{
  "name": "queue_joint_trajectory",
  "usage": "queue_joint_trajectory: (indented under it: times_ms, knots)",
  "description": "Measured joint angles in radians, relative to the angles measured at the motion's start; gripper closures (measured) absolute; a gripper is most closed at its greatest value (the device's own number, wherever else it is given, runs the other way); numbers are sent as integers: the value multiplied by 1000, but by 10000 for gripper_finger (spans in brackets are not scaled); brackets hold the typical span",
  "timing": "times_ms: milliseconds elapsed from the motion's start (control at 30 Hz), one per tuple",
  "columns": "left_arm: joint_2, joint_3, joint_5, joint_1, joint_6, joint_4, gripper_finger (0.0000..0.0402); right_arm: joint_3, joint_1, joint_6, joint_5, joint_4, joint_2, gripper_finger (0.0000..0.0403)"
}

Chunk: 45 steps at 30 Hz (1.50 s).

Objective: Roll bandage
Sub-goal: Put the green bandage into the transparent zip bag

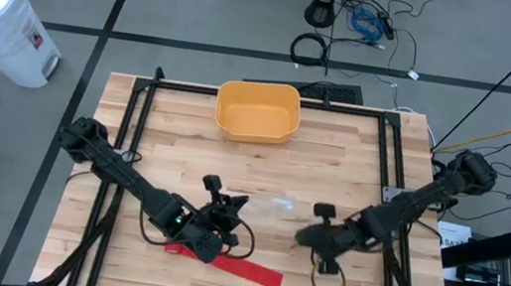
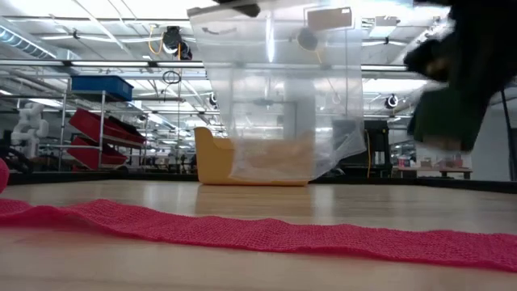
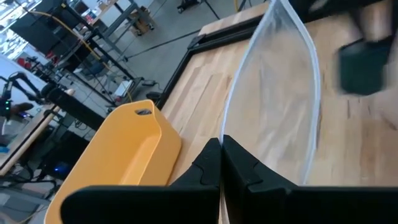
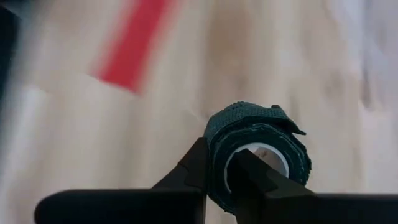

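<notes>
The red bandage point(image 1: 236, 266) lies flat and unrolled near the front edge of the desk point(image 1: 331, 174), a little left of centre. Its long axis runs left to right with a slight slant, the right end nearer the front; in the low view it stretches as a rumpled red strip across the whole foreground.

The left end effector point(image 1: 205, 239) is beyond the strip, high above the desk, fingers pressed fully together. They do not pinch the cloth, and the wrist view shows only the shut fingertips point(image 3: 214, 163) with a clear plastic bag point(image 3: 273, 99) beyond.

The right end effector point(image 1: 314, 238) is just to the right of the strip, apart from its free end, and grips a dark rolled bandage point(image 4: 258, 149), one finger inside the roll's core and the other outside.

So the right arm is the nearer one; rolling would likely proceed along the strip towards the right. A yellow bin point(image 1: 258, 110) stands at the far edge, well apart.
</notes>
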Motion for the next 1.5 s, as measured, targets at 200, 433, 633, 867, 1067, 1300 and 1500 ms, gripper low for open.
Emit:
queue_joint_trajectory:
  times_ms: [200,433,633,867,1067,1300,1500]
  knots:
    - [0,-3,5,3,-21,2,401,135,135,-134,113,225,0,370]
    - [0,-4,31,3,-21,27,401,175,183,-505,449,564,3,370]
    - [0,-4,36,3,-21,25,401,175,118,-654,473,658,33,371]
    - [0,-5,37,3,-21,24,401,174,27,-707,504,657,127,368]
    - [0,-5,38,0,-21,23,401,174,-13,-714,545,650,150,368]
    - [0,-5,38,0,-21,23,401,174,-25,-635,547,519,150,367]
    - [0,-5,68,0,-21,40,401,174,-25,-550,551,424,150,367]
